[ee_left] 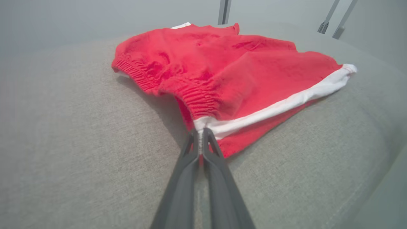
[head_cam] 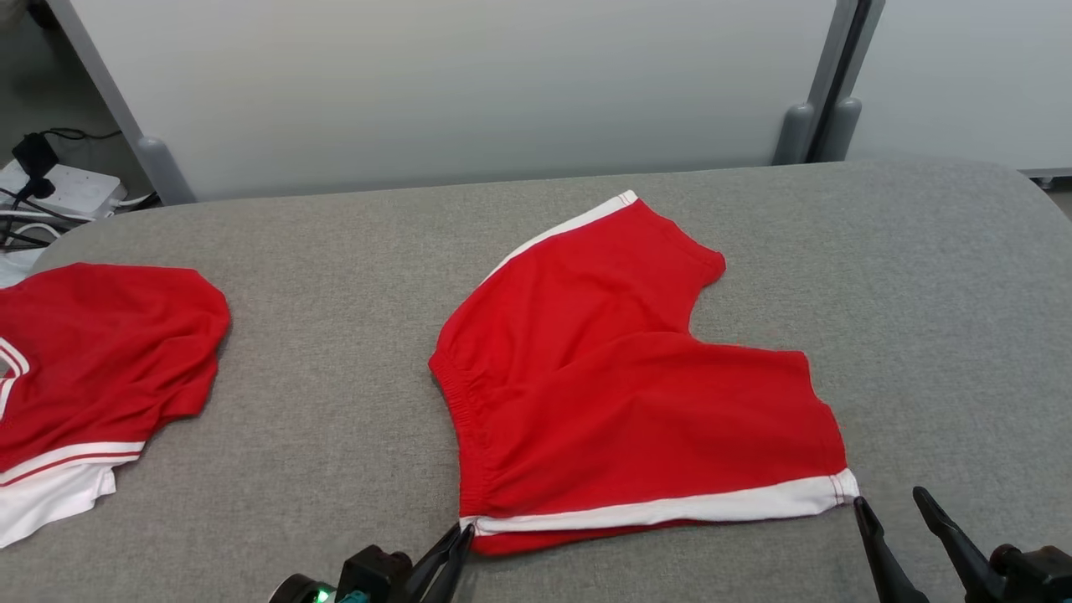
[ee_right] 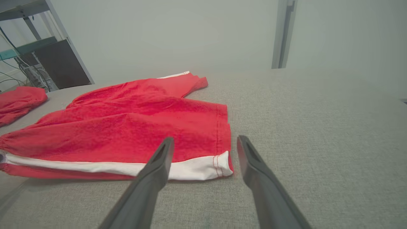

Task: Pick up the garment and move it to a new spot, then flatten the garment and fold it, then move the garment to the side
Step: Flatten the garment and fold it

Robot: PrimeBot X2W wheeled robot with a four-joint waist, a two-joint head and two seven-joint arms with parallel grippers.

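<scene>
The left fingers [ee_left: 186, 168] are pinched together on a corner of the red shorts [head_cam: 620, 377], right where the white side stripe meets the gathered waistband. In the head view that corner sits at the bottom edge, a little left of centre. The right fingers [ee_right: 152, 178] stand wide apart with nothing between them, their tips just beside the hem end of the same white stripe at the lower right of the head view.

The shorts lie spread across the middle of the grey fabric worktop [head_cam: 335, 402], waistband toward the left of the frame and both legs fanning to the right. One leg runs along the bottom, the other angles toward the upper centre and has its own white stripe. The cloth is lightly wrinkled, not smooth.

A strip of red shows beneath the near stripe, the rest of that layer being hidden under the top one. A second red-and-white garment [head_cam: 92, 360] at the left is cut off by the frame edge, so its kind cannot be told.
</scene>
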